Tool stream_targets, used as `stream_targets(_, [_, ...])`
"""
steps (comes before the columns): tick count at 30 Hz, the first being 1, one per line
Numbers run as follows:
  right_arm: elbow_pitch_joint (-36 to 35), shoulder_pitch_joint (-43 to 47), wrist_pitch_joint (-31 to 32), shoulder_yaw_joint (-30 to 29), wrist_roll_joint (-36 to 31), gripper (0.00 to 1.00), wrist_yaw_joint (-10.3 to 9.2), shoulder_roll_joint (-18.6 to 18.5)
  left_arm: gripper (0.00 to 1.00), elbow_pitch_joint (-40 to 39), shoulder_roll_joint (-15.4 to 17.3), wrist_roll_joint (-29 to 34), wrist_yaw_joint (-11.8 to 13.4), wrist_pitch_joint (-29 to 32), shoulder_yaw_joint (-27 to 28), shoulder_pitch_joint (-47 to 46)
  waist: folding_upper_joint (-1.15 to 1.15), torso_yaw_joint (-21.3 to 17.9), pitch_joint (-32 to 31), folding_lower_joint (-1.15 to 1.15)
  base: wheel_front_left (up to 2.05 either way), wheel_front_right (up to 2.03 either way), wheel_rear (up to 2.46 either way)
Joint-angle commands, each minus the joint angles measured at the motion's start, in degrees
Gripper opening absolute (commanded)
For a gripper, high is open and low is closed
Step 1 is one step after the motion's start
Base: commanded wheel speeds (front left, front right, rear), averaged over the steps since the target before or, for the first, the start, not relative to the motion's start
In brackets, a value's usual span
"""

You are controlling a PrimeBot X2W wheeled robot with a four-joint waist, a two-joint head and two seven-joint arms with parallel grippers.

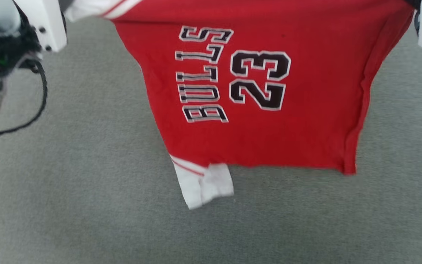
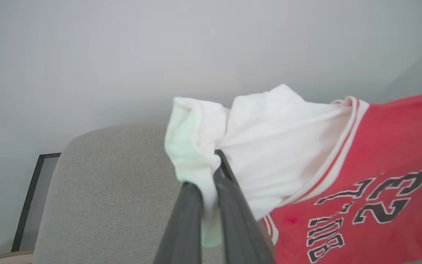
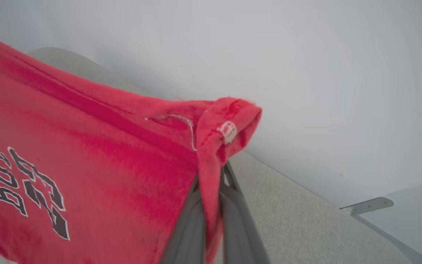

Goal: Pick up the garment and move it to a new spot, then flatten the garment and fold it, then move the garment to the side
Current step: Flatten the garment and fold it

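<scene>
While the garment [image 1: 269, 110] is hanging stretched between the two arms above the grey counter [image 1: 68, 205], the robot appears to be working through the first step, the lift and carry to a new spot. The left gripper [image 2: 205, 176] is pinching a bunched white sleeve [image 2: 269, 146], its dark fingers [image 2: 233, 212] pressing together on the cloth. The right gripper [image 3: 211, 179] is clamping a red corner, its fingers [image 3: 234, 223] pressing tight on the fold. In the head view the red body is facing the camera with the "BULLS" and "23" lettering turned on its side. The other sleeve [image 1: 203, 185] is dangling from the lowest edge, near the counter; whether it is touching cannot be told. Nothing is lying flat yet. The next move is likely calling for a lowering with the arms held well apart, so the cloth is landing spread rather than bunched, and with care that the dangling sleeve is not tucking under the body. The counter is showing a felt-like cover and a rounded corner. A pale grey wall [image 2: 123, 55] is rising behind it, a dark frame [image 2: 29, 201] is standing beside it in the left wrist view, and a black cable [image 1: 39, 99] is looping off the left arm.
</scene>
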Motion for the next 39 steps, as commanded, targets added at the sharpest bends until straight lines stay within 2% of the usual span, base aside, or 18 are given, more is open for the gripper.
stream_targets(1, [-1.26,-0.13,0.73,-1.14,-0.59,0.0,-0.17,-0.93,0.0,0.62,1.12,0.83,-0.12,0.46,0.31,-1.82,0.0,-1.52,-1.28,0.0,0.0,0.0,0.0])
stream_targets(6, [-4.1,-0.79,2.87,-4.18,-1.63,0.0,-0.18,-0.37,0.0,2.11,1.04,0.63,-0.31,2.25,0.44,-5.39,0.0,-2.77,-2.01,0.0,0.0,0.0,0.0])
stream_targets(11, [-4.08,-2.21,3.53,-6.48,-3.13,0.0,-0.17,1.09,0.0,3.71,0.33,1.18,-0.86,2.42,0.16,-8.13,0.0,-3.33,-1.34,0.0,0.0,0.0,0.0])
stream_targets(15, [-0.94,-5.62,1.03,-8.59,-6.89,0.0,-0.17,3.64,0.0,6.53,-1.7,2.78,-1.74,-1.28,0.11,-12.49,0.0,-3.69,1.32,0.0,0.0,0.0,0.0])
stream_targets(21, [8.64,-13.61,-10.0,-10.35,-16.05,0.0,-0.17,9.25,0.0,13.53,-4.59,8.49,-2.48,-14.37,0.8,-21.78,0.0,-4.18,7.25,0.0,0.0,0.0,0.0])
stream_targets(28, [20.24,-23.75,-34.19,-14.28,-31.45,0.0,-0.17,14.67,0.0,21.85,-6.89,15.1,-3.26,-37.23,1.91,-31.95,0.0,-3.6,12.35,0.0,0.0,0.0,0.0])
stream_targets(30, [23.81,-24.71,-38.55,-15.02,-35.49,0.0,-0.17,15.82,0.0,24.11,-7.63,16.55,-4.09,-43.55,1.77,-33.26,0.0,-3.39,12.8,0.0,0.0,0.0,0.0])
stream_targets(32, [27.03,-24.63,-40.74,-14.3,-37.68,0.0,-0.17,17.46,0.0,27.08,-8.56,16.32,-5.82,-46.47,1.19,-32.44,0.0,-3.12,12.7,0.0,0.0,0.0,0.0])
stream_targets(35, [31.56,-22.92,-40.65,-11.53,-38.39,0.0,-0.16,18.96,0.0,32.15,-9.88,15.24,-8.21,-45.53,-0.49,-29.48,0.0,-2.58,12.2,0.0,0.0,0.0,0.0])
stream_targets(39, [35.15,-19.33,-38.7,-7.25,-34.26,0.0,-0.16,19.83,0.0,37.01,-11.4,12.79,-9.75,-38.2,-3.42,-23.88,0.0,-2.0,11.02,0.0,0.0,0.0,0.0])
